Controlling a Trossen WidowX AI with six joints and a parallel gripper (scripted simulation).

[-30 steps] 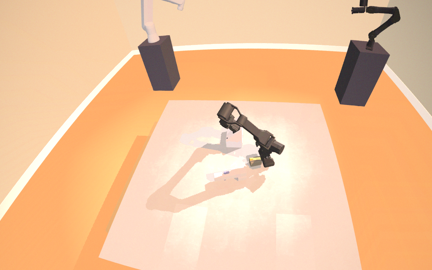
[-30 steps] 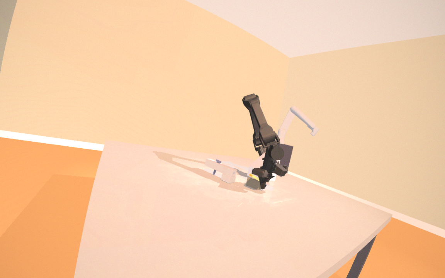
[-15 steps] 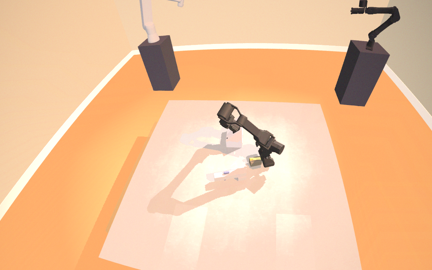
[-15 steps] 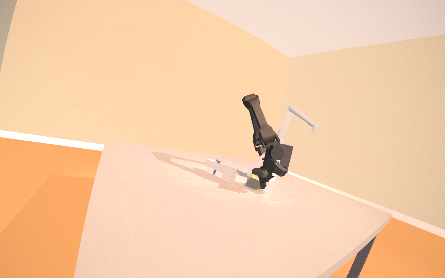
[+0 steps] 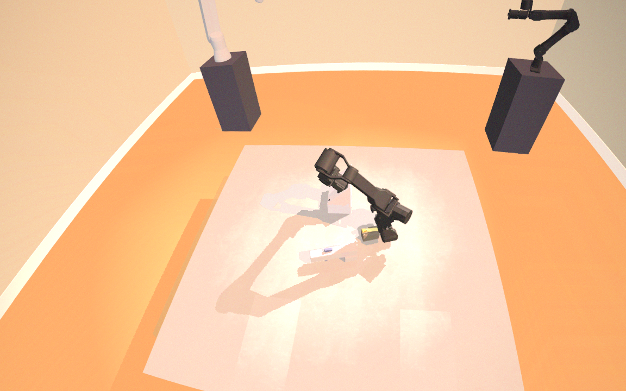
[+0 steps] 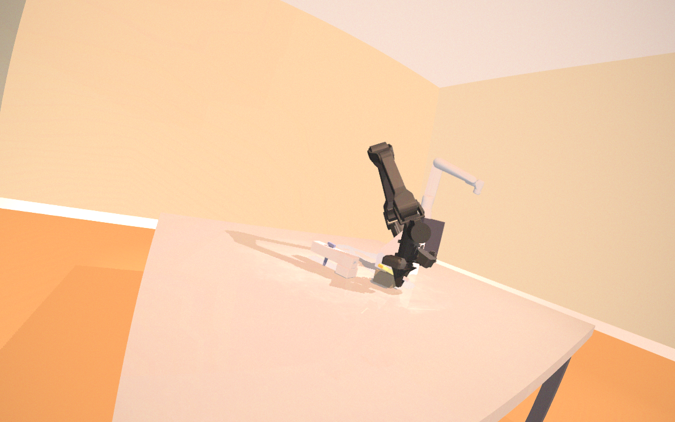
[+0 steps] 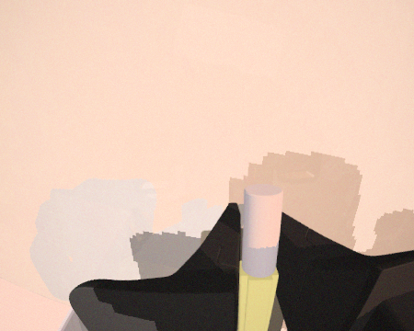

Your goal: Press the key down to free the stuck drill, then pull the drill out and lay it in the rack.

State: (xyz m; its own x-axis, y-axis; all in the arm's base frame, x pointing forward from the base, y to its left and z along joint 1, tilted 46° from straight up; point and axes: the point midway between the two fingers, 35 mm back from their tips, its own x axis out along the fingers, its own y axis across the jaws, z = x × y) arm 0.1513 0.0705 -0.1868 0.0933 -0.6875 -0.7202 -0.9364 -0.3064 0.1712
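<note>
My gripper is low over the middle of the table and shut on the drill. In the wrist view the drill is a thin yellow shaft with a pale grey tip, sticking out forward between the dark fingers. In the top and exterior views its yellow part shows at an olive-brown block right beside the fingers; I cannot tell whether the drill is clear of the block. A long white fixture with a small purple piece on top lies a short way to the left.
The arm's white base block stands behind the gripper. Two dark pedestals stand on the orange floor beyond the table; one bears a white arm, the other a black arm. The table's front right corner is far from the gripper.
</note>
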